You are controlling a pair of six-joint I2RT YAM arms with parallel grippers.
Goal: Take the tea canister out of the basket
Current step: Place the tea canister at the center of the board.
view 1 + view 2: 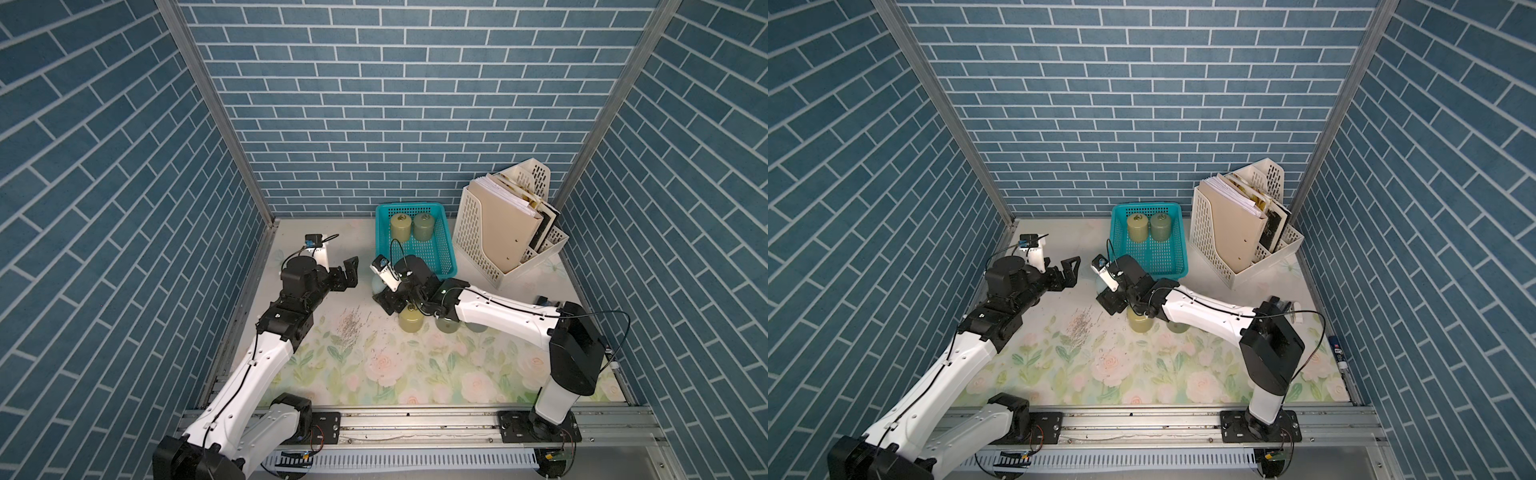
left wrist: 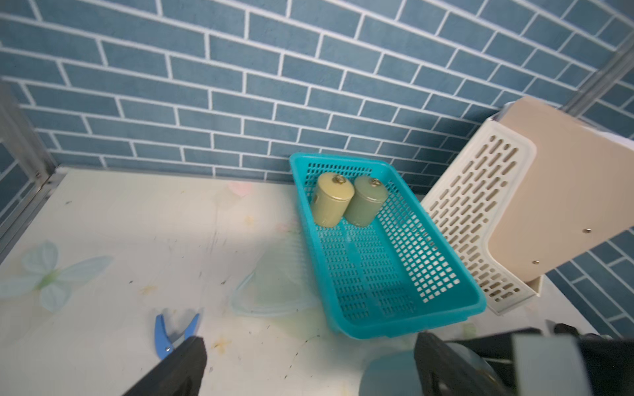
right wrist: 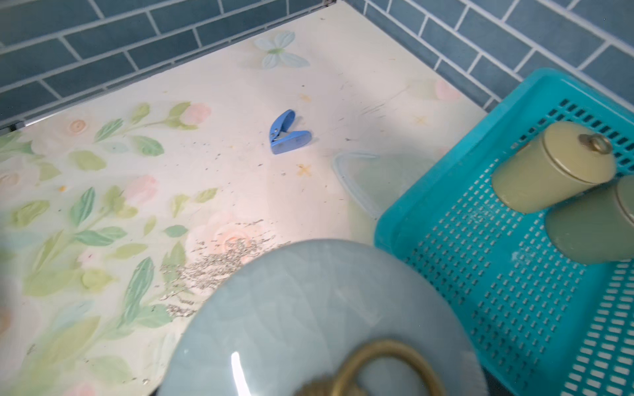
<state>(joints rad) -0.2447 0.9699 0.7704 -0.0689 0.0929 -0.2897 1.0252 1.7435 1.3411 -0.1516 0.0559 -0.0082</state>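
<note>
1. The pale blue tea canister [image 3: 308, 308] is outside the basket [image 1: 428, 257], just beside its near left corner and at the right gripper [image 1: 384, 301]. Its top and brass ring [image 3: 387, 344] fill the near part of the right wrist view.
2. A yellow tea canister [image 1: 400, 226] and a green tea canister [image 1: 423, 227] stand upright and touching at the basket's far end, well apart from both grippers.
3. The right gripper's jaws are mostly hidden, but they stand wide; I cannot tell whether they clasp the pale blue tea canister.
4. The left gripper [image 1: 348, 274] stands wide with nothing between its jaws, near the pale blue tea canister on its left.
5. A small tube [image 1: 1336, 348] by the right wall bears print too small to read.
</note>
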